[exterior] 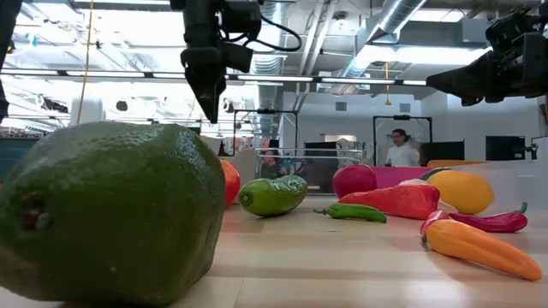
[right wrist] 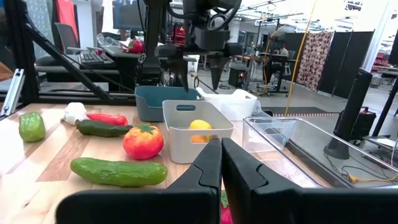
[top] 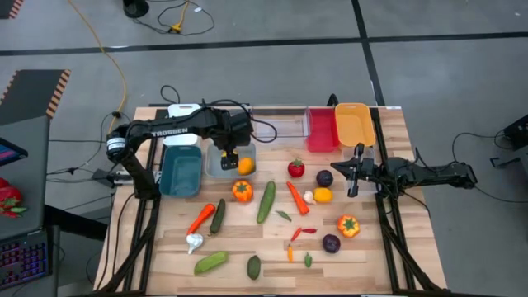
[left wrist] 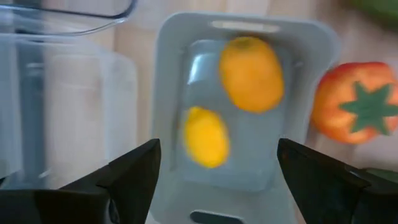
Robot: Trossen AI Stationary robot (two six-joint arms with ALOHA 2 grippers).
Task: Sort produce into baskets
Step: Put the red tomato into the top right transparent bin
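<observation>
Grey-blue basket [left wrist: 249,93] under left tool [left wrist: 217,168], fingers wide apart, empty.

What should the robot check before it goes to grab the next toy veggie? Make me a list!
1. Left gripper open and empty: ok.
2. Lemon and orange inside the grey-blue tub: ok.
3. Left gripper clear above the tub rim: ok, seen from the right wrist view.
4. Orange pepper beside the tub free to grab: ok.
5. Right gripper shut, waiting away from the left arm: ok.
6. Which tub the pepper belongs in: cannot tell.
</observation>
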